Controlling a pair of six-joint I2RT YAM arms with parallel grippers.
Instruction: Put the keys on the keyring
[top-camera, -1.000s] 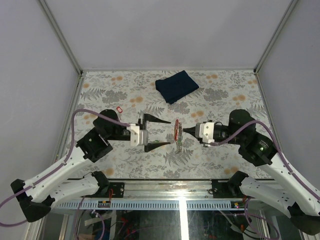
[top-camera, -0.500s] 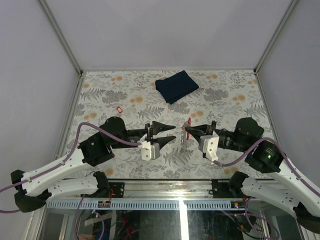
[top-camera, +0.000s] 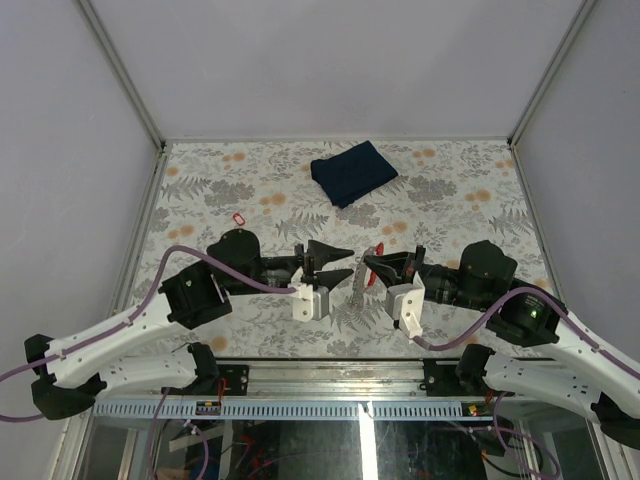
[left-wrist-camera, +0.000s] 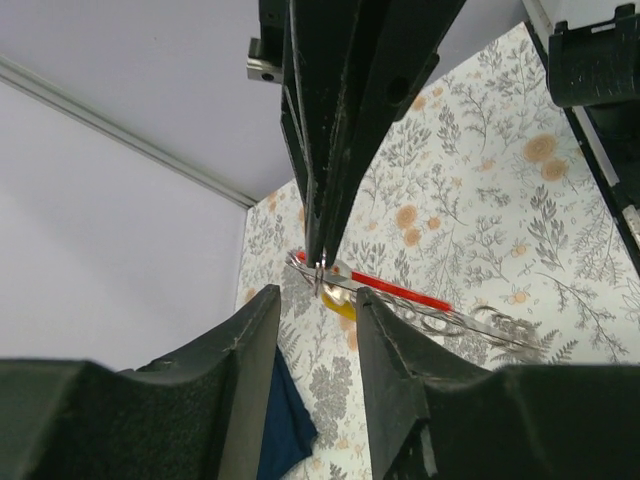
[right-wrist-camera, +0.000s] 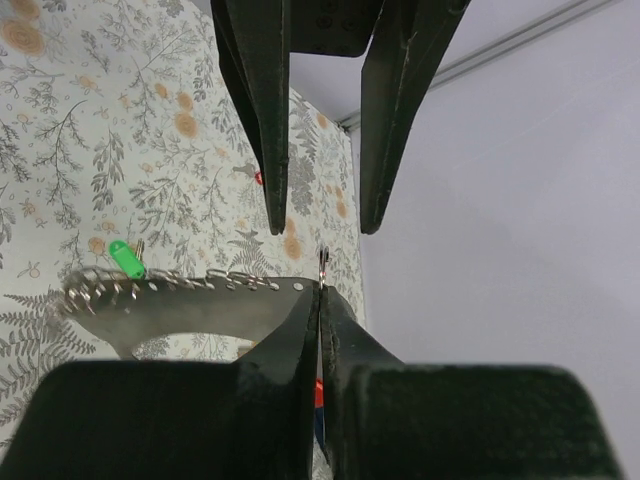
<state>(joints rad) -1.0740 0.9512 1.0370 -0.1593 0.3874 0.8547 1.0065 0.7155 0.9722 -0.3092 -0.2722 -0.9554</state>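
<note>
Keyring (left-wrist-camera: 318, 266) pinched in my right gripper (right-wrist-camera: 320, 292), held up over the table (top-camera: 450, 190) between the two arms.
My right gripper is clamped tight on the keyring, the small loop poking out at its tips; the red tag (left-wrist-camera: 400, 291) runs back from that loop, the yellow-headed key (left-wrist-camera: 341, 306) just under it; the green-headed key (right-wrist-camera: 125, 259) lies on the table beyond the far end of a silvery toothed strip (right-wrist-camera: 190, 297) in the same bunch; I cannot tell whether the yellow-headed key is threaded on; my left gripper (top-camera: 348, 261) faces the loop, jaws apart, nothing between them.
</note>
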